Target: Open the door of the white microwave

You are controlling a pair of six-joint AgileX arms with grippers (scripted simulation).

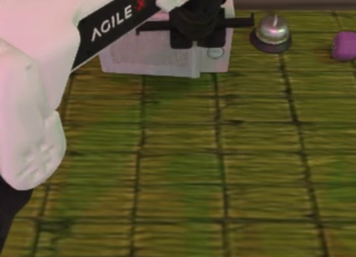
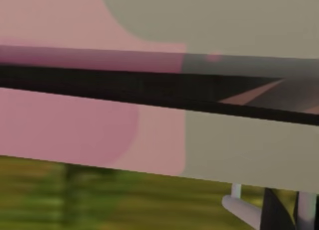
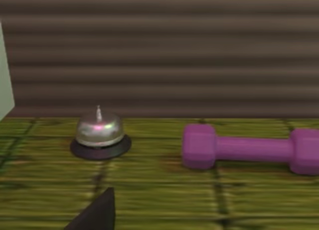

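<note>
The white microwave (image 1: 167, 57) stands at the back of the table, left of centre. Its door (image 1: 147, 61) with the grey speckled window faces the front, and a round knob (image 1: 214, 53) sits to its right. The door's right edge stands out a little past the body. My left arm reaches over the microwave's top, and my left gripper (image 1: 196, 29) hangs dark over its right part. In the left wrist view a grey bar handle (image 2: 242, 208) runs up against my left gripper (image 2: 278, 213), under the microwave's pale face (image 2: 239, 150). My right gripper (image 3: 98, 212) is parked off to the right.
A silver call bell (image 1: 271, 30) on a dark base stands just right of the microwave. A purple dumbbell (image 3: 249, 149) lies farther right, near the table's back right edge. A brown slatted wall (image 3: 159, 51) runs behind. Green bamboo matting (image 1: 211, 173) covers the table.
</note>
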